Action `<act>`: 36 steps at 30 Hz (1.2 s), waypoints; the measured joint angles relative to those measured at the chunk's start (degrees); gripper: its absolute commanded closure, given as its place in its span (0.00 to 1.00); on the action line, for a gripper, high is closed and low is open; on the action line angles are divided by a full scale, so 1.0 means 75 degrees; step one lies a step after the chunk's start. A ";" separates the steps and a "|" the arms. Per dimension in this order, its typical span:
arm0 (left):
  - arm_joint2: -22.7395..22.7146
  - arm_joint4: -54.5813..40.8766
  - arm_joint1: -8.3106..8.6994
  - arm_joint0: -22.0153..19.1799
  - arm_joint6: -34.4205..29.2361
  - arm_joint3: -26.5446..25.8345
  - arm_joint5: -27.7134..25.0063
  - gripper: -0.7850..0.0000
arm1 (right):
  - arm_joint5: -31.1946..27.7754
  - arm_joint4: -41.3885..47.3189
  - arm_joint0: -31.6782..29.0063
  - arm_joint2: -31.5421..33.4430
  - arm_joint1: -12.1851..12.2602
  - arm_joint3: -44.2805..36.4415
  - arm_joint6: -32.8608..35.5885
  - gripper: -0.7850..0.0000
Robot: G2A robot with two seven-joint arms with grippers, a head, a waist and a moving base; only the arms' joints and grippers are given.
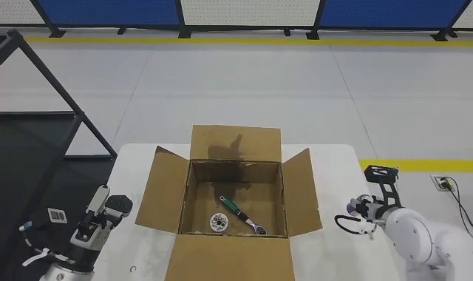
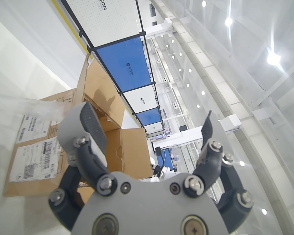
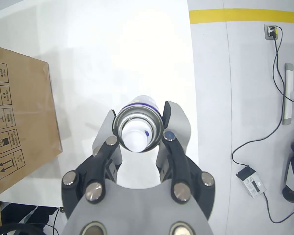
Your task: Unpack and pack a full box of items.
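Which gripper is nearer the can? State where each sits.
Right. The right gripper is shut on the can, over the table beside the box. The left gripper is open on the box's opposite side, apart from the can.

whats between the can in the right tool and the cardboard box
Only bare white table: in the right wrist view, the stretch from the can in the right tool to the box flap holds no object.

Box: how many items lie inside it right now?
2. A green-handled wrench lies diagonally on the box floor; a small round white part sits beside its handle, toward the near wall. The near wall may hide more.
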 measured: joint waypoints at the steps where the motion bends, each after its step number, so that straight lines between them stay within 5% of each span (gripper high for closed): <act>1: 0.0000 0.0000 0.0000 0.0000 0.0000 0.0000 0.0000 0.00 | 0.0005 0.0036 -0.0010 -0.0008 -0.0001 0.0073 -0.0070 1.00; 15: 0.0000 0.0000 0.0000 0.0000 0.0000 0.0000 0.0000 0.00 | 0.0667 -0.0183 0.0446 -0.0800 -0.0103 0.1460 -0.0916 1.00; 36: 0.0000 0.0000 0.0000 0.0000 0.0000 0.0000 0.0000 0.00 | 0.0988 -0.0254 0.0798 -0.0858 -0.0131 0.2463 -0.1146 1.00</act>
